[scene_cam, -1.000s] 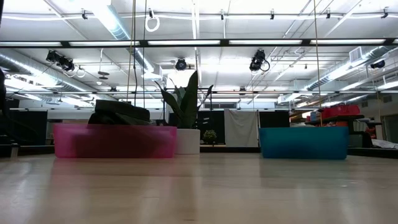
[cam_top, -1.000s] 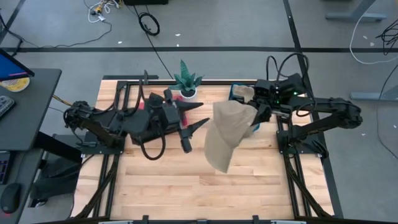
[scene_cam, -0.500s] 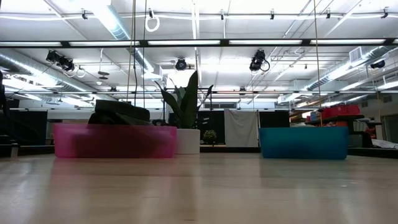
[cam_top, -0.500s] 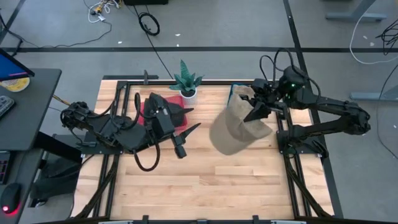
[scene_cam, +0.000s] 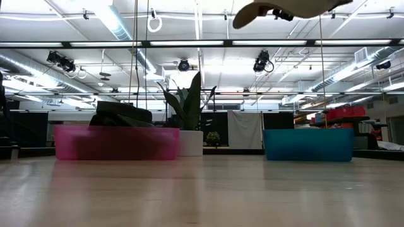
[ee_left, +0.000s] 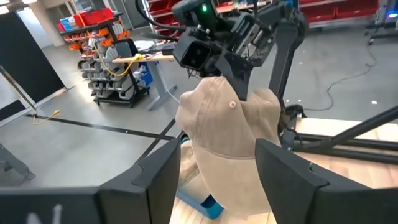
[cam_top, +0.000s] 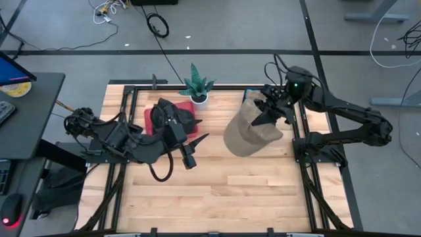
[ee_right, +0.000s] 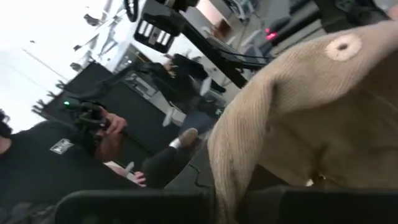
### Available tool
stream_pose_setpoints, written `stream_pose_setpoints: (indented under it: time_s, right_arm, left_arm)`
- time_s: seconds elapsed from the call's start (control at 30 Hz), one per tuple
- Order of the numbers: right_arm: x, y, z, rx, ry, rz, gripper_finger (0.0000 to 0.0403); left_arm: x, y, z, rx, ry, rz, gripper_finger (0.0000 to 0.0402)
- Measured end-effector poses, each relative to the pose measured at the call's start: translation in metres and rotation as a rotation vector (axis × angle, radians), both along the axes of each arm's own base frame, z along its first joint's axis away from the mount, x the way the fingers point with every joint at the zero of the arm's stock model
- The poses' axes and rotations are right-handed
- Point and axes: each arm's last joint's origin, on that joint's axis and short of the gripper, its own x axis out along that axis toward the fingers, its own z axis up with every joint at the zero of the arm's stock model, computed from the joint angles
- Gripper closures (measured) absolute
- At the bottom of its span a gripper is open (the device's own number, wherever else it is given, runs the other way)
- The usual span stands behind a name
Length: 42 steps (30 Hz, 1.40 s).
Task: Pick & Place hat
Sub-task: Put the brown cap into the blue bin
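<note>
Tan corduroy, the hat (cam_top: 253, 128) hangs in the air near the table's (cam_top: 217, 197) far right corner, pinched at its crown by the right pincer (cam_top: 268, 115), whose fingers are shut tight on the fabric. From above, the cap droops below and inward of that pincer, partly covering the blue bin (cam_top: 248, 97) at the far edge; in the low view only its brim (scene_cam: 278, 9) shows, well clear of the wooden top.

The left pincer (cam_top: 195, 141) sits toward the middle of the table, just in front of the pink bin (cam_top: 150, 113), which already has something dark lying in it. Its fingers stand apart with nothing between them, and its wrist camera looks straight at the hanging hat (ee_left: 227, 140). A small potted plant (cam_top: 197, 85) stands at the far edge between the two bins.

Judging from this, the hat is being carried to a bin, probably the blue one beneath it. The hold is the weak point: only a fold of soft cloth is pinched, so a quick swing could let the cap slide out and land on the wood short of the rim. Because the cap hangs wide and slack, the brim could also catch on the bin's wall during lowering, leaving it draped over the edge rather than inside. The plant stands near enough that a drift toward the table's middle might brush its leaves.
</note>
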Motion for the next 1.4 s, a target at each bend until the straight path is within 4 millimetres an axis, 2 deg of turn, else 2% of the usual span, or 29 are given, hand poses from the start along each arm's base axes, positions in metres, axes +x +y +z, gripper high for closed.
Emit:
stream_pose_setpoints:
  time_s: [0.23,0.5,0.63,1.03,1.17,1.4]
  right_arm:
    - [-0.012,-0.007,0.020,-0.160,0.117,-0.101,0.0399]
    - [-0.016,-0.012,0.027,-0.440,0.438,-0.180,0.0399]
    - [-0.010,-0.018,0.021,-0.564,0.566,-0.180,0.0399]
    - [0.012,-0.037,-0.009,-0.901,0.766,-0.080,0.0399]
    - [0.017,-0.045,-0.017,-0.940,0.818,-0.060,0.0399]
    - [0.028,-0.064,-0.034,-0.902,0.893,-0.053,0.0399]
  left_arm:
    - [0.000,0.000,-0.001,0.012,0.017,-0.001,0.0193]
    - [0.000,0.000,-0.002,0.020,0.030,-0.013,0.0193]
    - [-0.001,0.000,-0.004,0.024,0.048,-0.014,0.0193]
    - [-0.002,0.001,-0.007,0.016,0.068,-0.009,0.0193]
    - [-0.002,0.001,-0.007,0.016,0.067,-0.008,0.0193]
    - [-0.002,0.001,-0.007,0.013,0.065,-0.008,0.0193]
